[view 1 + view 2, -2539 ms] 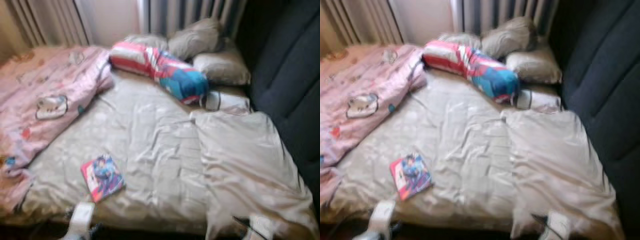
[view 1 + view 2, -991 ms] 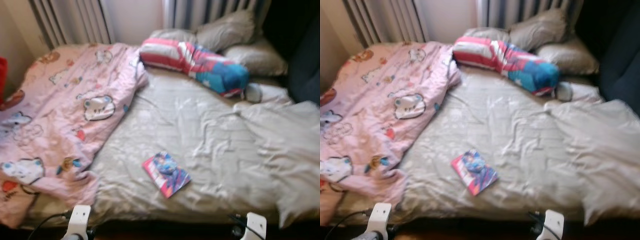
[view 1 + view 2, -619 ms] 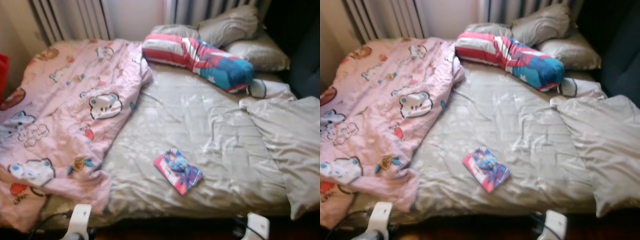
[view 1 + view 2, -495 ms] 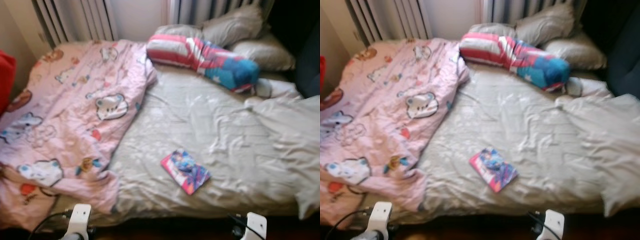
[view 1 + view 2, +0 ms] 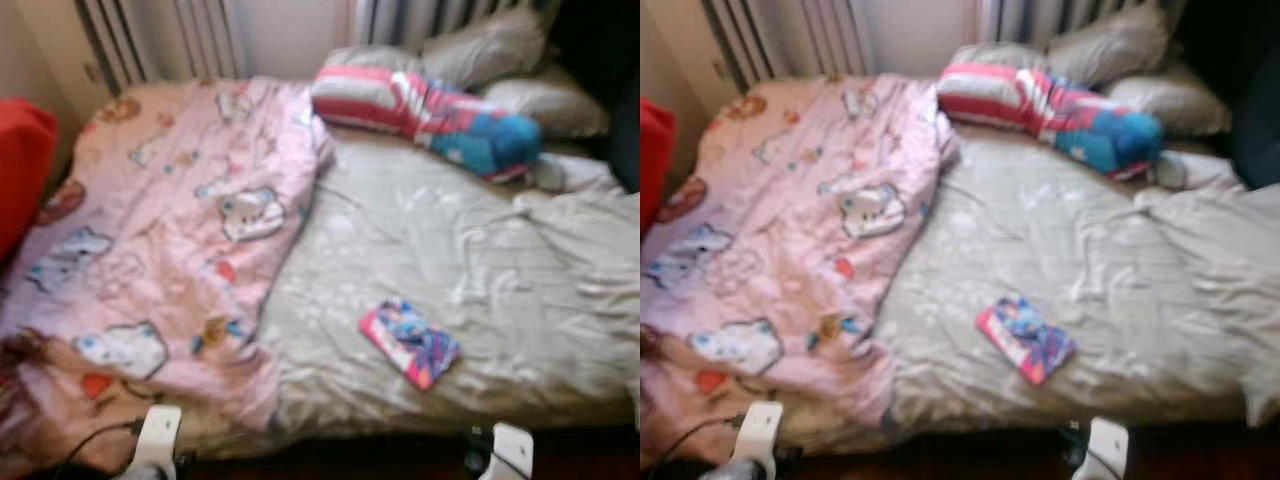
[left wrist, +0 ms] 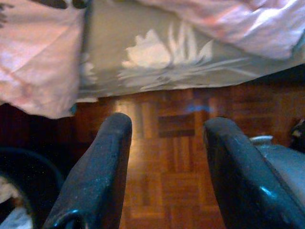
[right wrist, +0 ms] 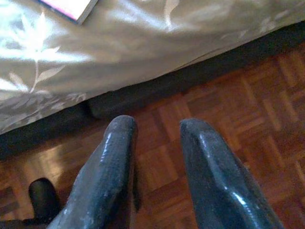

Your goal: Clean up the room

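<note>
Book (image 5: 411, 344) with a bright pink and blue cover lies flat on the grey bedsheet (image 5: 420, 250), close to the near edge of the bed and slightly toward the robot's right. Nearer than the book, both grippers hang low over a wooden parquet floor (image 6: 176, 157) beside the bed. The left gripper (image 6: 164, 167) has its two black fingers spread apart, holding nothing, with the hanging edge of the sheet and a fold of pink quilt beyond them. The right gripper (image 7: 157, 162) also holds nothing, its fingers parted by a narrower gap, aimed at the floor below the draped sheet, on top of which a corner of the book (image 7: 71, 7) just shows. A pink quilt (image 5: 170, 240) printed with cartoon animals covers the robot's left half of the bed, bunched and rumpled. A crumpled grey duvet (image 5: 590, 270) lies on the right side. Farther back, a long bolster (image 5: 425, 105) striped in red, white and blue lies across the head of the bed. Behind it rest three grey pillows (image 5: 490, 45). A red object (image 5: 20, 160) sits at the far left edge. Pale curtains (image 5: 160, 35) hang behind the bed.
</note>
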Motion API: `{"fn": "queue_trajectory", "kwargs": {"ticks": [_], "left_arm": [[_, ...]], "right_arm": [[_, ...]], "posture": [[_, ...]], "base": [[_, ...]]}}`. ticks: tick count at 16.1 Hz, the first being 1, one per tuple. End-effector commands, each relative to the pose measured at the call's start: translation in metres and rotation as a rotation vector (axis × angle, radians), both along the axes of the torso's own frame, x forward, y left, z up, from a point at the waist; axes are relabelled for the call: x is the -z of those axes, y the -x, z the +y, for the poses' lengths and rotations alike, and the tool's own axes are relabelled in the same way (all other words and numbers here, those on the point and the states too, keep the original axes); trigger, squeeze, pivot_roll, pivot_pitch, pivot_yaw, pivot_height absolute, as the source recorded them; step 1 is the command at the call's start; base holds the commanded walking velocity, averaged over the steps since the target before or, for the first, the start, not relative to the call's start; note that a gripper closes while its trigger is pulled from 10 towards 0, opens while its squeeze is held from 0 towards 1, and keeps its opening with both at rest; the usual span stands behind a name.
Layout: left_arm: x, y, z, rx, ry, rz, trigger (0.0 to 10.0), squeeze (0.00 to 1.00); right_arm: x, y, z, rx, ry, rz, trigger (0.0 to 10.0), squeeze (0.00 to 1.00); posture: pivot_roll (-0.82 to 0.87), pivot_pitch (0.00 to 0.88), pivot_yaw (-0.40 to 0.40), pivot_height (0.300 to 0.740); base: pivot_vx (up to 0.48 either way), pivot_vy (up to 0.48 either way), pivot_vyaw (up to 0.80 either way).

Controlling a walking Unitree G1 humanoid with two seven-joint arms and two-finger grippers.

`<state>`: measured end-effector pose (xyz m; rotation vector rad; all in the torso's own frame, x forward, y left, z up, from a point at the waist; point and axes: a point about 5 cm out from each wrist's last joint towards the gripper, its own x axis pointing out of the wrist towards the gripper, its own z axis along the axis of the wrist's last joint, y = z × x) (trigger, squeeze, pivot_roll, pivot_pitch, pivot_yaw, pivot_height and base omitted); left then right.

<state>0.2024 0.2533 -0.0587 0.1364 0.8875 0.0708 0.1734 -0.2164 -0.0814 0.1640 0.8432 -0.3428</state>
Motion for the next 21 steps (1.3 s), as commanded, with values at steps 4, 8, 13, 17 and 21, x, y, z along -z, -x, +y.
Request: {"fn": "queue_trajectory", "kwargs": {"ticks": [4,8,13,17,21], "left_arm": [[0.0043,0.0064,-0.0027,-0.012,0.030,0.012,10.0,0.00],[0.0044,0.0066,-0.0022,-0.009,0.023,0.017,10.0,0.00],[0.0044,0.0065,-0.0027,-0.004,0.026,0.017,10.0,0.00],[0.0044,0.0062,-0.0032,-0.001,0.027,0.017,10.0,0.00],[0.0042,0.0061,-0.0029,-0.003,0.024,0.015,10.0,0.00]], "right_arm": [[0.0030,0.0079,-0.0029,0.010,0.002,0.022,10.0,0.00],[0.0027,0.0073,-0.0025,0.003,0.007,0.020,10.0,0.00],[0.0024,0.0060,-0.0009,-0.027,0.019,0.019,10.0,0.00],[0.0015,0.0048,-0.0020,-0.005,0.011,0.007,10.0,0.00],[0.0005,0.0025,-0.0011,-0.016,0.011,-0.001,10.0,0.00]], "posture": [[-0.06,0.125,0.007,0.740],[-0.06,0.127,0.007,0.740],[-0.06,0.127,0.007,0.740],[-0.06,0.127,0.005,0.740],[-0.06,0.127,0.006,0.740]], "base": [[0.000,0.000,0.00],[0.000,0.000,0.00],[0.205,0.000,0.16],[0.271,0.000,0.00],[0.200,0.000,0.00]]}}
